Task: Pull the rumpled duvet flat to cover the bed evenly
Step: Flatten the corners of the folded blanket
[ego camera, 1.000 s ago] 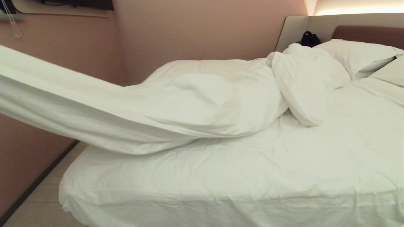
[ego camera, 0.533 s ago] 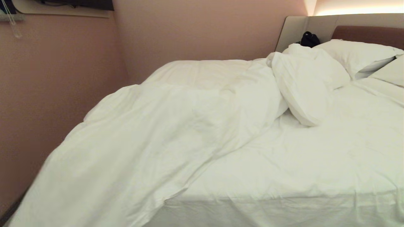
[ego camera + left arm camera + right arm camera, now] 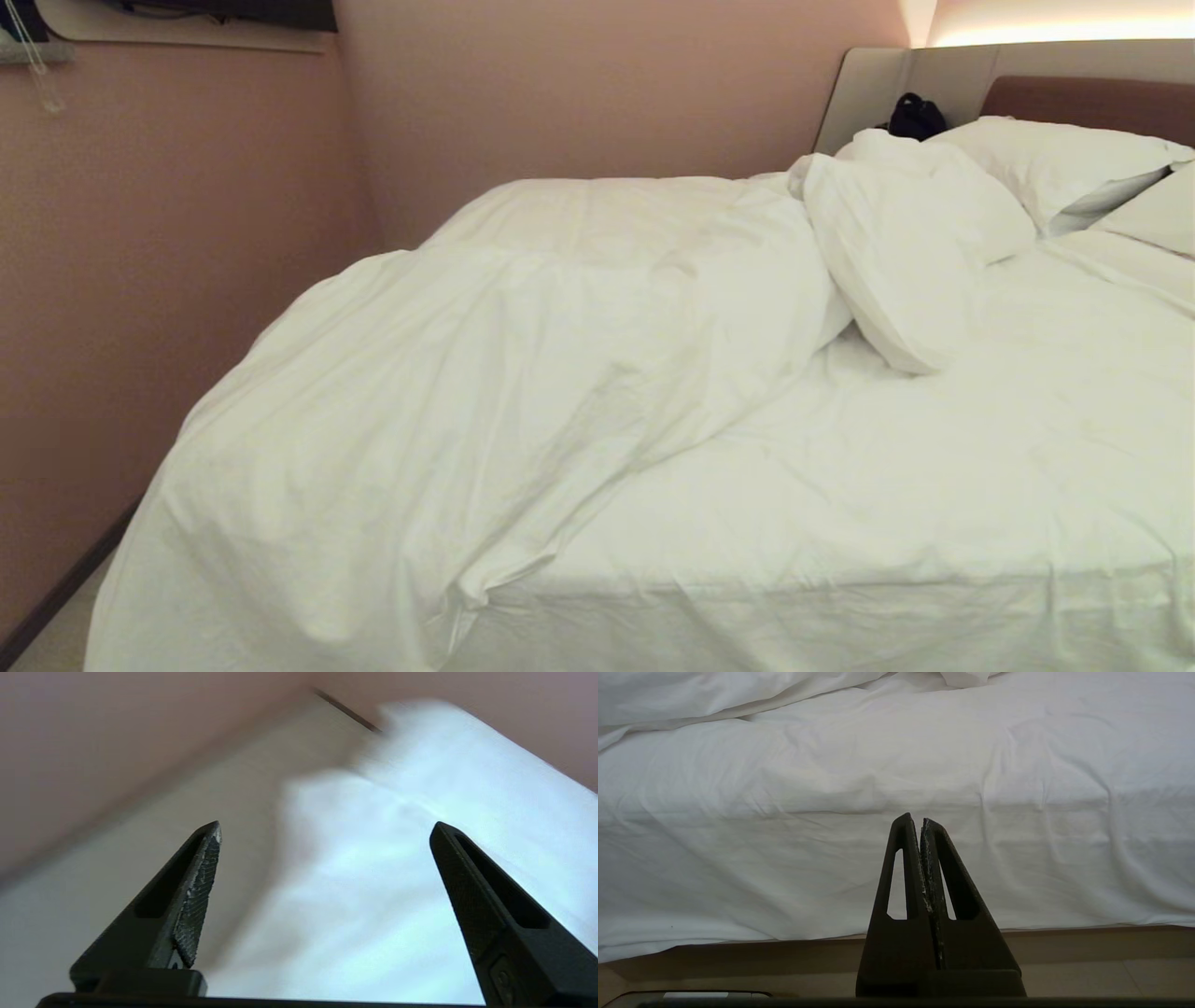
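Bed (image 3: 934, 485) with duvet (image 3: 448, 411) bunched leftward

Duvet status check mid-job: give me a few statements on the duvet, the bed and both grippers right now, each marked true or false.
1. The duvet covers the whole bed. False: it lies over the left part and hangs over the near-left corner; the sheet to the right is bare.
2. The left gripper is open with nothing between its fingers. True.
3. The right gripper is clamped on the duvet's edge. False: it is shut on nothing, pointing at the side of the mattress.
4. The pillows are at the headboard end. True.
5. Both arms show in the head view. False: neither arm shows there.
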